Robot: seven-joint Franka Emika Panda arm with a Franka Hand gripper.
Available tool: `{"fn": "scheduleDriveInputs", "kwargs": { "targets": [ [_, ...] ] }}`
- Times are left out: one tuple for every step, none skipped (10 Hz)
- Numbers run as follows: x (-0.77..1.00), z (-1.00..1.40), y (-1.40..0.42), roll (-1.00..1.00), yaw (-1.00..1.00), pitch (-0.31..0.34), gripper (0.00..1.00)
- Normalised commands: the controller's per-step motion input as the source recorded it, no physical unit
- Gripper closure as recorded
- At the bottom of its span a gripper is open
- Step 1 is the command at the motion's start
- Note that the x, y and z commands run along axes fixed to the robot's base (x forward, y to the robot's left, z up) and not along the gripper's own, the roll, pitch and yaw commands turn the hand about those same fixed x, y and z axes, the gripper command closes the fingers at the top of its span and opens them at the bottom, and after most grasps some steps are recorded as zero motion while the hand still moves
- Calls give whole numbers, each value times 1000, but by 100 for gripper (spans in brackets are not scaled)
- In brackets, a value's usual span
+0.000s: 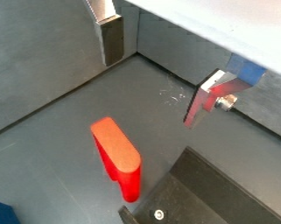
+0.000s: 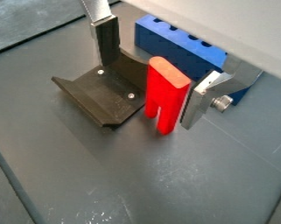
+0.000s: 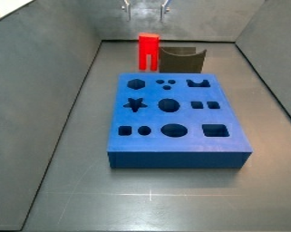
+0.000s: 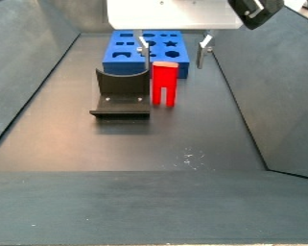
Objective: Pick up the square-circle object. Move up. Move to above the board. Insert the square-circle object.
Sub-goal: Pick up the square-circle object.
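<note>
One square-circle object [image 4: 165, 83] stood upright on the grey floor, red and alone, just beside the single dark fixture [image 4: 120, 92] and between it and a side wall of the enclosure. In a wrist view the peg [image 2: 166, 94] showed its two prongs pointing down, a slot between them. One board [image 3: 176, 121] lay flat, blue, with the peg at its far edge in a side view; I counted thirteen dark cut-outs in its top, a star, circles and squares among them. The gripper [image 4: 173, 43] hung above the peg, spread wide and holding nothing, its two silver fingers [image 2: 105, 39] well apart, one near the fixture, one by the peg's side, neither touching it
</note>
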Motion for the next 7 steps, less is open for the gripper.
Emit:
{"fn": "scheduleDriveInputs", "kwargs": {
  "targets": [
    [97, -160, -29, 0, -34, 0, 0],
    [120, -337, -134, 17, -23, 0, 0],
    [29, -260, -129, 16, 0, 0, 0],
    [0, -191, -63, 0, 0, 0, 0],
    [0, -120, -137, 23, 0, 0, 0],
    [0, -34, -237, 86, 0, 0, 0],
    [51, 0, -266, 81, 0, 0, 0]
  ]
}}
